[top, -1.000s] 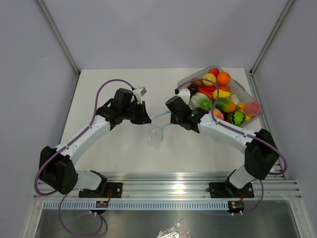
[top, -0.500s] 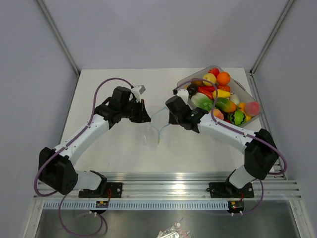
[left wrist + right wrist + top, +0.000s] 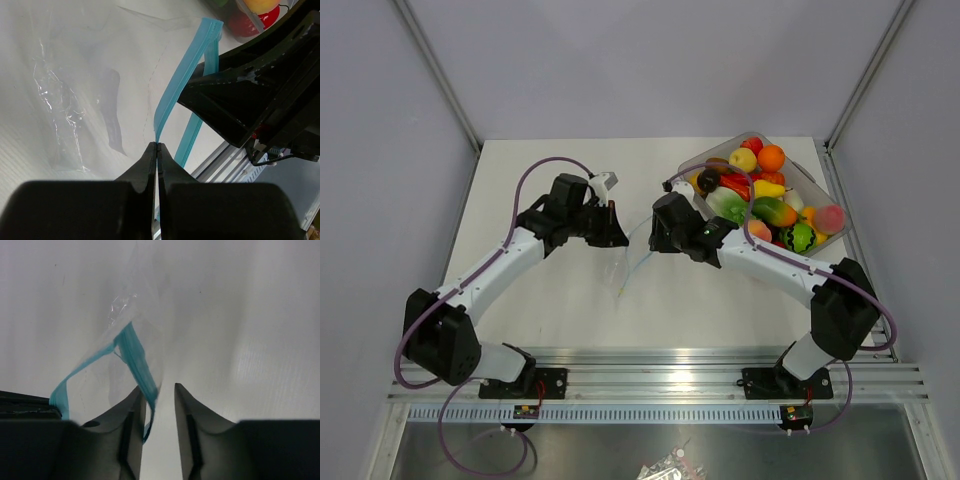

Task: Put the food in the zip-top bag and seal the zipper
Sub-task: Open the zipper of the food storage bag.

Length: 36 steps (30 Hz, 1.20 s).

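Note:
The zip-top bag point(image 3: 624, 268) hangs clear and floppy between the two arms. My left gripper point(image 3: 617, 235) point(image 3: 157, 145) is shut on the light blue zipper point(image 3: 186, 72) at one edge of the mouth. My right gripper point(image 3: 654, 240) point(image 3: 159, 388) stands open just beside it. The other zipper strip point(image 3: 141, 366) drapes loose against its left finger point(image 3: 131, 412). The bag point(image 3: 142, 315) holds nothing that I can see. The food lies in the clear tray point(image 3: 835, 195) at the back right, among it a round orange point(image 3: 771, 156) and a peach point(image 3: 760, 229).
Green lettuce point(image 3: 725, 203) lies in the tray among several other toy fruits. The tray sits close behind my right arm. Grey walls enclose the white table point(image 3: 530, 180), and a metal rail point(image 3: 650, 385) runs along the near edge.
My right gripper has opened and let go of the bag's mouth edge. The bag now hangs narrower from the left gripper, and my right gripper has shifted slightly to the left.

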### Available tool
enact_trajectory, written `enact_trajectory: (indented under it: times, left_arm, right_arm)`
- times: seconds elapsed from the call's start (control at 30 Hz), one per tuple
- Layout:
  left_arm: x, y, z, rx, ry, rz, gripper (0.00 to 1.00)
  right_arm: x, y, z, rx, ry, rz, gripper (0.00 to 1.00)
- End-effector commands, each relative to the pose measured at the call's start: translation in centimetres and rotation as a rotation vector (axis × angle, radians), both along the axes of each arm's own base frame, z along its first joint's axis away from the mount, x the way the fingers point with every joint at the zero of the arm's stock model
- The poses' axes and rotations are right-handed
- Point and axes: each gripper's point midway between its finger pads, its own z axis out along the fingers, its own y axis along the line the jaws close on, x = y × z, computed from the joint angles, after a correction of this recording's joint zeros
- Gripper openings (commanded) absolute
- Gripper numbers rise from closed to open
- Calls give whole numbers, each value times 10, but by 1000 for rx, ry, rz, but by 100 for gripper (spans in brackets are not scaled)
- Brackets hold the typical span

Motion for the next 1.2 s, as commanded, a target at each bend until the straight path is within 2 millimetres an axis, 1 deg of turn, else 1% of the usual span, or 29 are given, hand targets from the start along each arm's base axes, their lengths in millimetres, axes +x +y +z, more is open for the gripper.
enact_trajectory:
  times: [0.0, 0.03, 0.1, 0.13, 0.17, 0.23, 0.27, 0.33, 0.37, 0.4, 0.43, 0.53, 0.6, 0.7, 0.8, 0.93, 1.0, 1.03, 1.13, 1.17]
  left_arm:
    - [7, -6, 5, -33, -19, -18, 0]
    - [8, -6, 4, -31, -17, -15, 0]
    - [6, -6, -4, -20, 0, -17, 0]
    - [7, -5, -7, -13, 3, -14, 0]
    - [6, -5, -8, -12, 5, -14, 0]
    - [6, -4, -14, 1, 13, -6, 0]
    - [4, -4, -15, 6, 19, -9, 3]
    - [3, -4, -19, 9, 31, -4, 19]
    - [1, -4, -21, 10, 39, -7, 23]
    - [0, -5, -23, 9, 44, -9, 39]
    - [-1, -5, -24, 8, 52, -4, 44]
    - [-4, -6, -29, 10, 71, 7, 53]
    - [-7, -6, -34, 16, 83, 16, 53]
    - [-12, -7, -36, 3, 93, 33, 53]
    - [-14, -9, -32, -19, 93, 63, 53]
    - [-20, -11, -41, -11, 119, 88, 52]
    - [-23, -13, -45, -8, 131, 107, 50]
    - [-26, -13, -50, -3, 143, 112, 49]
    - [-29, -16, -53, -10, 146, 120, 42]
    - [-31, -16, -54, -11, 147, 121, 36]
  right_arm:
    - [7, 23, 17, 111, -16, 16, 32]
    - [4, 28, 17, 129, -5, 36, 16]
    - [3, 35, 19, 161, 4, 50, 7]
    - [3, 36, 20, 166, 5, 47, 2]
    - [4, 36, 19, 171, 8, 40, 0]
    - [5, 35, 18, 172, 6, 22, 0]
    - [5, 34, 16, 175, 12, 6, 0]
    - [7, 32, 17, 182, 12, -20, 0]
    - [8, 32, 17, 182, 12, -29, 0]
    - [8, 32, 18, 189, 11, -33, 0]
    - [8, 32, 18, 193, 11, -37, 0]
    - [9, 34, 20, 212, 9, -51, 0]
    - [10, 33, 21, 218, 8, -61, 0]
    - [11, 32, 23, 223, 4, -75, 0]
    - [11, 33, 24, 232, 4, -76, 0]
    - [11, 33, 25, 254, 3, -98, 0]
    - [12, 33, 29, 267, -3, -106, 0]
    - [12, 33, 29, 271, -1, -111, 0]
    - [12, 33, 30, 272, -4, -112, 0]
    - [12, 31, 30, 267, -4, -117, 0]
